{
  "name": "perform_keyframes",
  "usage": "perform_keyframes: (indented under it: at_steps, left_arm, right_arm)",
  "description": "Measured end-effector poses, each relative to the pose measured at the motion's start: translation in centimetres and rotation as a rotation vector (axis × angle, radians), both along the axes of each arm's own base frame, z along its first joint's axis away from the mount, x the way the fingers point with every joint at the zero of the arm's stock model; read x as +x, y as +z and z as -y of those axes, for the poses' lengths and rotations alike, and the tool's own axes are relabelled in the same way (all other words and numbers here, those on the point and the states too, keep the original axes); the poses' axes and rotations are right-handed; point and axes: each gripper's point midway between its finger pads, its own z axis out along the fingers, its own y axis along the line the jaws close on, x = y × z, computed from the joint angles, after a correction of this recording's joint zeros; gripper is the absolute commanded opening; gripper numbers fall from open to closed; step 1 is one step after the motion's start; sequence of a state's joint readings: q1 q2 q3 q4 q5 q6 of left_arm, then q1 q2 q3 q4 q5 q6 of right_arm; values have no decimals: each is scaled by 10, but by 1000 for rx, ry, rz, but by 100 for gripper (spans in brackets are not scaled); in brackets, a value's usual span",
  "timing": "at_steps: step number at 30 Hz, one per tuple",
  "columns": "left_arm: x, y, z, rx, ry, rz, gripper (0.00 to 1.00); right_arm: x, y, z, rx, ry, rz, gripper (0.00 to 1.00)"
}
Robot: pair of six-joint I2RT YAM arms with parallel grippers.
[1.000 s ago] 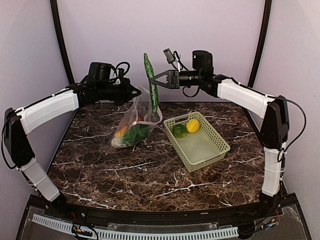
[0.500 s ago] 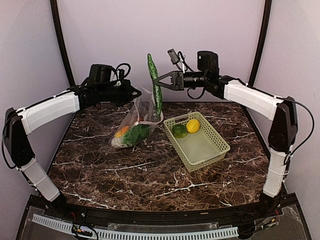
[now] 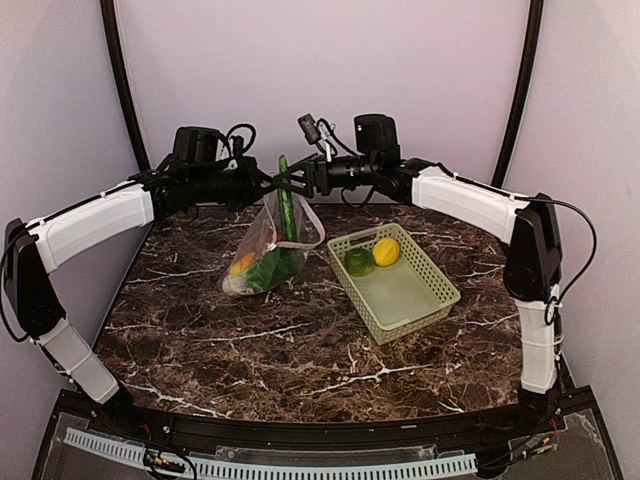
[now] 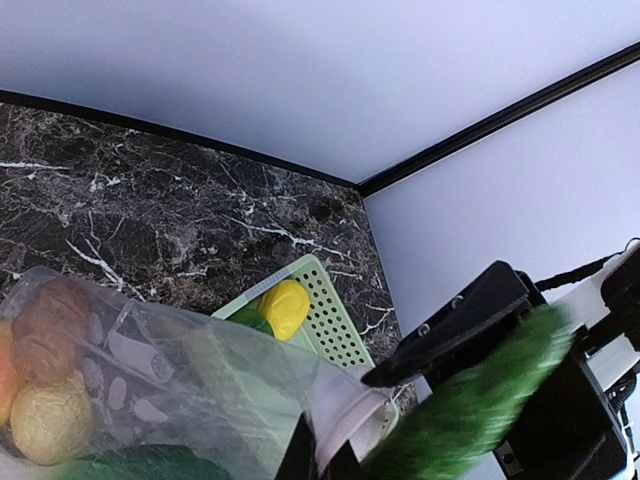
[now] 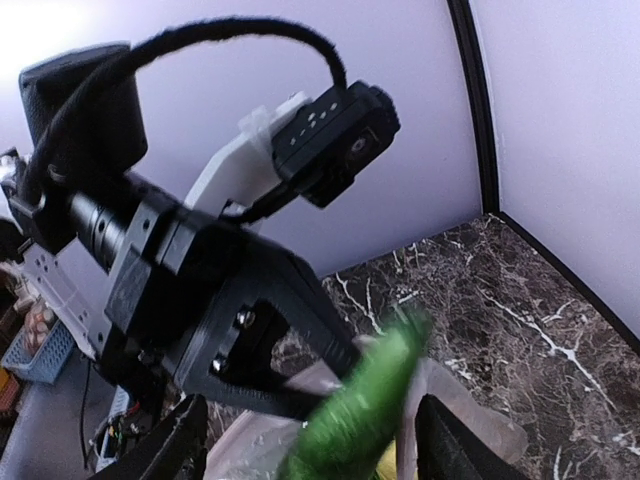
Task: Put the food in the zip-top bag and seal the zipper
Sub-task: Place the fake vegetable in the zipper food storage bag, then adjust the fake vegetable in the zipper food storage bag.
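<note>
The clear zip-top bag (image 3: 262,238) stands toward the table's back, and my left gripper (image 3: 268,186) is shut on the pink zipper strip (image 4: 347,417) at its mouth. An orange-yellow piece (image 3: 241,264) and green bok choy (image 3: 272,268) lie inside, with a red-brown piece (image 4: 50,310) and a pale yellow piece (image 4: 48,422). My right gripper (image 3: 292,181) stands open just above the mouth. A long green piece (image 3: 287,207), blurred, hangs half inside the bag between the spread fingers (image 5: 183,452). The lemon (image 3: 385,251) and green pepper (image 3: 359,262) sit in the basket.
The light green lattice basket (image 3: 434,303) lies right of the bag on the dark marble table (image 3: 300,350). Both grippers are close together at the back, near the purple wall. Black frame posts run up both back corners.
The right arm swung left and down over the bag's mouth and its fingers spread apart. The long green piece went from upright in the grip to dropping into the bag.
</note>
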State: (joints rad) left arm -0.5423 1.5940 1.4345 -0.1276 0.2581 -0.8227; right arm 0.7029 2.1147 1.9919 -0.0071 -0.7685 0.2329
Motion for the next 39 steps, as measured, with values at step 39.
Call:
perform_keyframes:
  at_steps: [39]
  left_arm:
    - [-15, -5, 6, -3, -80, -8, 1]
  right_arm:
    - [6, -10, 30, -84, 161, -80, 50]
